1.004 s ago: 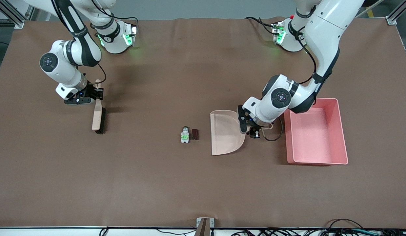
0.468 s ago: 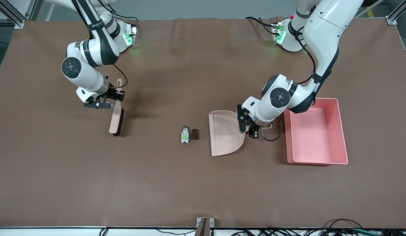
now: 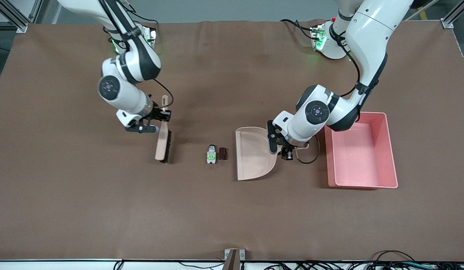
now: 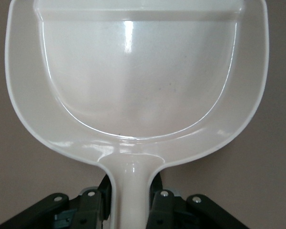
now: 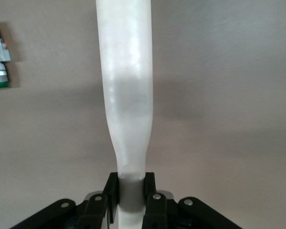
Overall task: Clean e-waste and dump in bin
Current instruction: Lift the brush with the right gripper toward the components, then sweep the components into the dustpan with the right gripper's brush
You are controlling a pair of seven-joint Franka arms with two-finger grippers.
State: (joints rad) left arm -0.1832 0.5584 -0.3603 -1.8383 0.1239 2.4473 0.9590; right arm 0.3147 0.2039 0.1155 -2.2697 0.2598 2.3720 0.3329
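Parts (image 3: 216, 154) lying between brush (image 3: 163, 144) and dustpan (image 3: 252, 153), at its 9 o'clock | right gripper (image 3: 161, 115) clamping brush handle | left gripper (image 3: 285, 150) pinching dustpan handle | bin (image 3: 361, 183) at dustpan's 3 o'clock

E-waste (image 3: 216, 154) between brush (image 3: 163, 144) and dustpan (image 3: 252, 153)
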